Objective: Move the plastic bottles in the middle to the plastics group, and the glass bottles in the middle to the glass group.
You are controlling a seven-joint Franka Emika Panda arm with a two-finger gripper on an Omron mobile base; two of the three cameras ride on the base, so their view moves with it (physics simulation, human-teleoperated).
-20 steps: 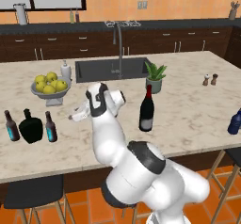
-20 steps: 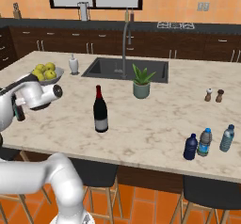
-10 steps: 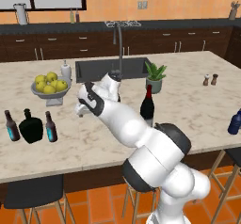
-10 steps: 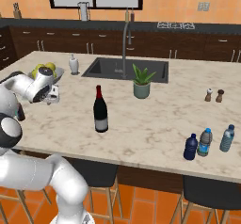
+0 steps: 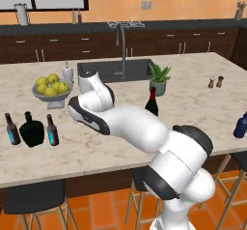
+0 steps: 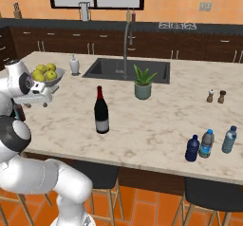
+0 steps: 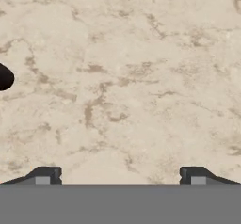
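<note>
I've got the end effector [image 7: 120,176] released, jaws spread wide, nothing between them, hanging over bare marble worktop [image 7: 141,77]; a dark rounded edge shows at the left of the hand view, can't tell what it is. In the right base view the hand sits at the far left, just in front of the fruit bowl [image 6: 46,74].

Wine bottle [image 6: 101,111], dark w/ red-foil neck & pale label, stands upright mid-worktop, in front of the potted plant [image 6: 142,82] & the sink [image 6: 127,70]. From the left base view it's partly behind the arm.

Glass group at the left end of the worktop: brown beer bottle [image 5: 11,129], squat black flask [image 5: 32,130], second beer bottle [image 5: 51,130], in a row, close together, all upright, near the front edge, below the lemon bowl.

Plastics group at the right end: dark blue bottle [image 6: 191,148], clear bottle [image 6: 206,144], bluish bottle [image 6: 228,140], upright, side by side, well apart from the wine bottle.

Salt & pepper shakers [image 6: 216,96] sit further back on the right. White soap dispenser [image 6: 74,65] beside the sink.
</note>
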